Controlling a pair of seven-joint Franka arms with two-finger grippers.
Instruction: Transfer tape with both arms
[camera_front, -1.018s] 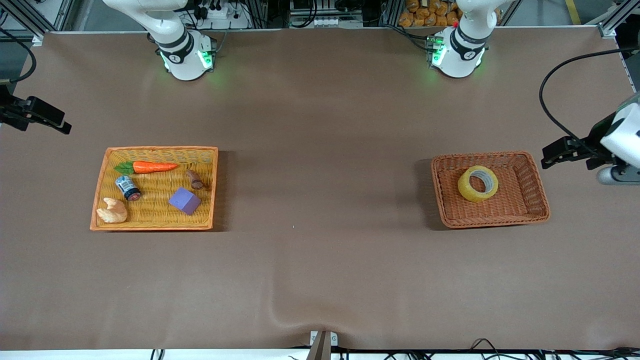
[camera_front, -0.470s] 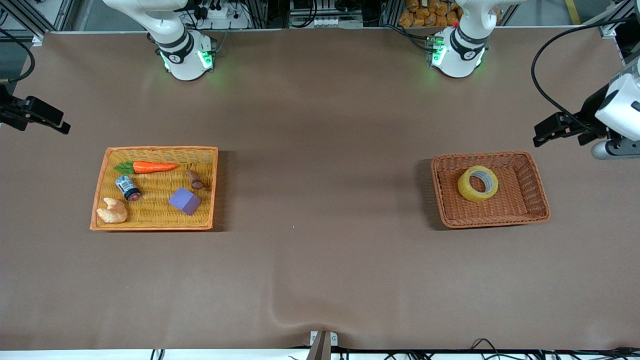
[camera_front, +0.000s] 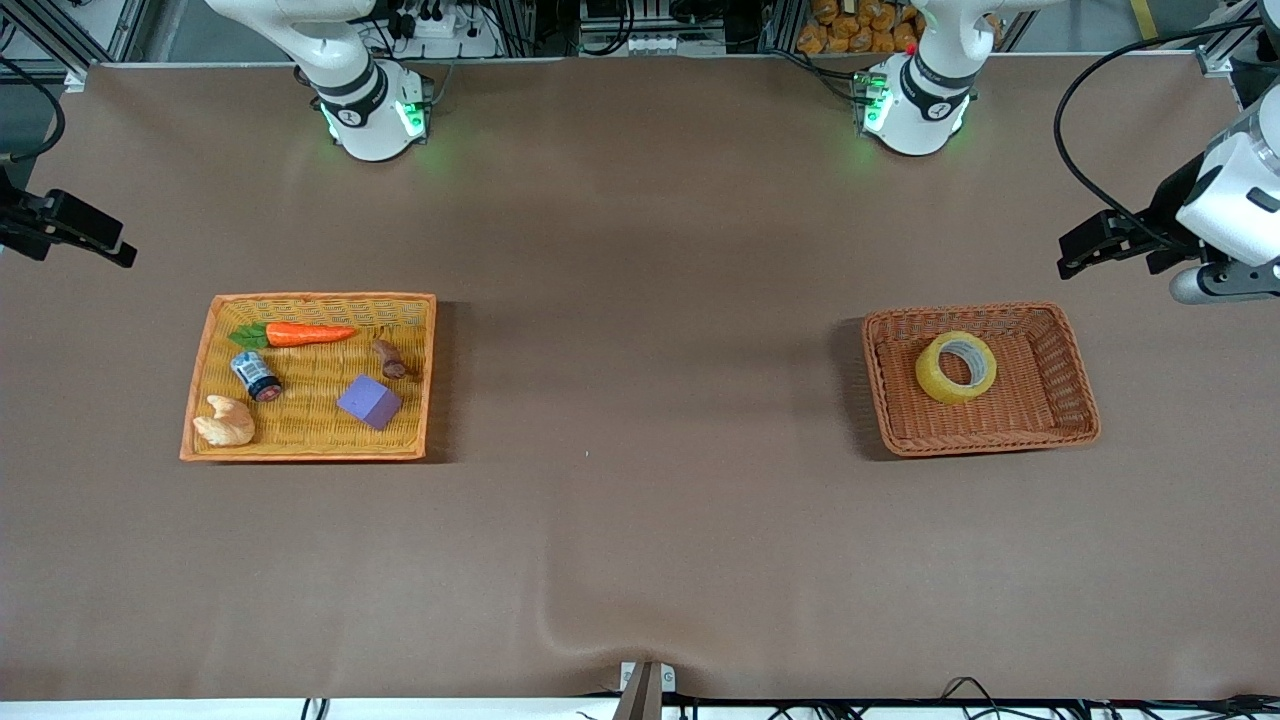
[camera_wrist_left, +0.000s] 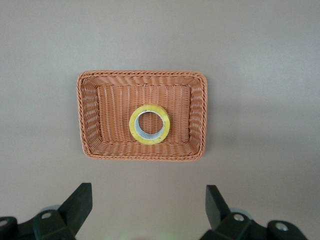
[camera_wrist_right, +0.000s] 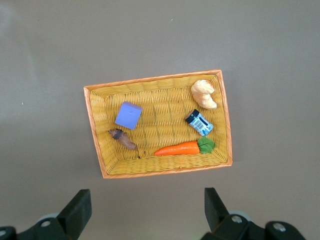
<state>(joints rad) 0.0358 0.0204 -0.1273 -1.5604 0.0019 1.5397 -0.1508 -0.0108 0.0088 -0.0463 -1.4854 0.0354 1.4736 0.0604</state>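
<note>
The yellow tape lies flat in a brown wicker basket toward the left arm's end of the table. It also shows in the left wrist view, in the basket. My left gripper hangs high over the bare table beside that basket; it is open and empty. My right gripper hangs over the table at the right arm's end, beside a yellow wicker tray; it is open and empty.
The yellow tray holds a purple block, a toy carrot, a small can, a croissant-like piece and a small brown piece. A wrinkle lies in the brown table cover near the front edge.
My left gripper has shifted toward the robots' bases, away from the brown basket's side. The right gripper has barely moved. The tape and baskets have stayed put.
</note>
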